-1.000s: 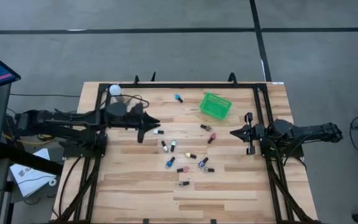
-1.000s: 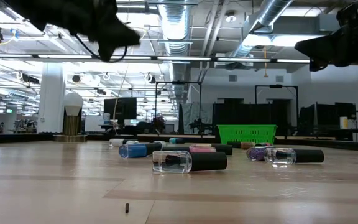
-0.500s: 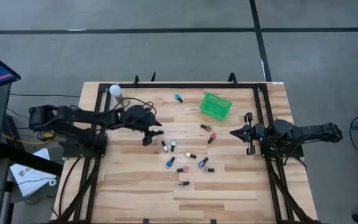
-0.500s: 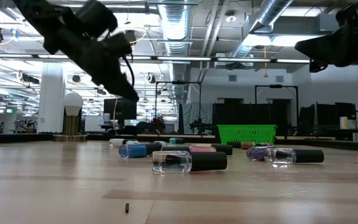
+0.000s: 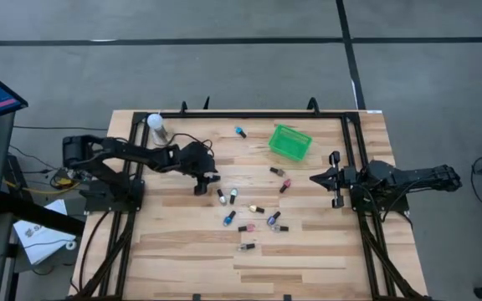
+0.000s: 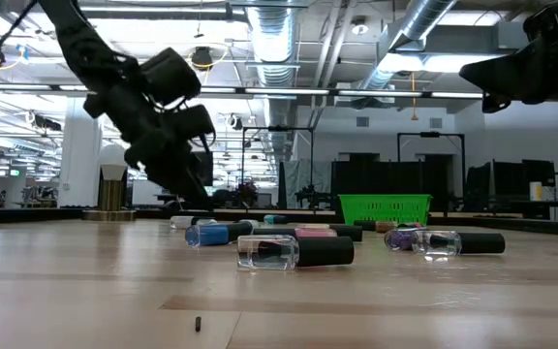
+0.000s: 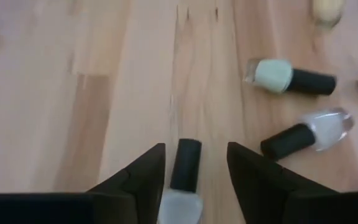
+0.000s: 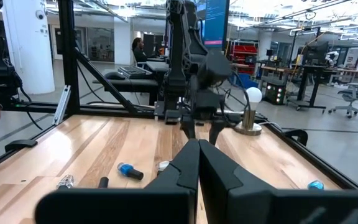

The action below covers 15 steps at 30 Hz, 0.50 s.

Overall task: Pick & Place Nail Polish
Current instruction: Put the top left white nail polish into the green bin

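Several small nail polish bottles (image 5: 228,219) lie on their sides on the wooden table (image 5: 182,251), in the middle. My left gripper (image 5: 207,181) is low over the left end of the group, fingers open. In the left wrist view (image 7: 196,149) its fingers stand on either side of one lying bottle with a dark cap (image 7: 186,164) and pale body, with gaps showing on both sides. Two more bottles (image 7: 289,77) (image 7: 306,132) lie just beyond. My right gripper (image 5: 315,177) is shut and empty, held above the table's right side.
A green basket (image 5: 289,141) stands at the back right of the bottles, and also shows in the low view (image 6: 384,208). A white ball-topped stand (image 5: 155,125) stands at the far left corner. One blue bottle (image 5: 240,132) lies apart near the far edge. Bare wood lies along the near edge.
My left gripper has come down from high above the table toward the left end of the bottle group, tipping its fingers downward, and has shifted a little toward the near edge. The bottles have stayed in place.
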{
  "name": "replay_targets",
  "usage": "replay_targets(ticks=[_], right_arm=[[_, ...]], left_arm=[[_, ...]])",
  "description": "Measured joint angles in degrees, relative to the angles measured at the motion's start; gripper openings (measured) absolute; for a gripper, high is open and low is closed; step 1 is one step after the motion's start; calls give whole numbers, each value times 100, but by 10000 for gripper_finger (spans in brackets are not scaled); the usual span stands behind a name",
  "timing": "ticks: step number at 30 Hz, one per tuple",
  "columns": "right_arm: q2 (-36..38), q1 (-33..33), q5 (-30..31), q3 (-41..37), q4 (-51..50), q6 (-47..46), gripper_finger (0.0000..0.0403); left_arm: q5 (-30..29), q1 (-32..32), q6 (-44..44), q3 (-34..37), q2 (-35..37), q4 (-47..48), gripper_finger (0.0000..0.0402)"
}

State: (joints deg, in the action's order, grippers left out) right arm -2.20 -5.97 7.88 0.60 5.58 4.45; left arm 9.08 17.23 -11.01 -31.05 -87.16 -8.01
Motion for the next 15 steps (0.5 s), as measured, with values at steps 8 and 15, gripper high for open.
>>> replay_targets(ticks=[8, 15], right_arm=[[0, 3, 5, -1, 0, 0, 0], [0, 1, 4, -2, 0, 0, 0]], left_arm=[[83, 4, -83, -15, -549, -128, 144], [44, 4, -79, -20, -622, -142, 59]])
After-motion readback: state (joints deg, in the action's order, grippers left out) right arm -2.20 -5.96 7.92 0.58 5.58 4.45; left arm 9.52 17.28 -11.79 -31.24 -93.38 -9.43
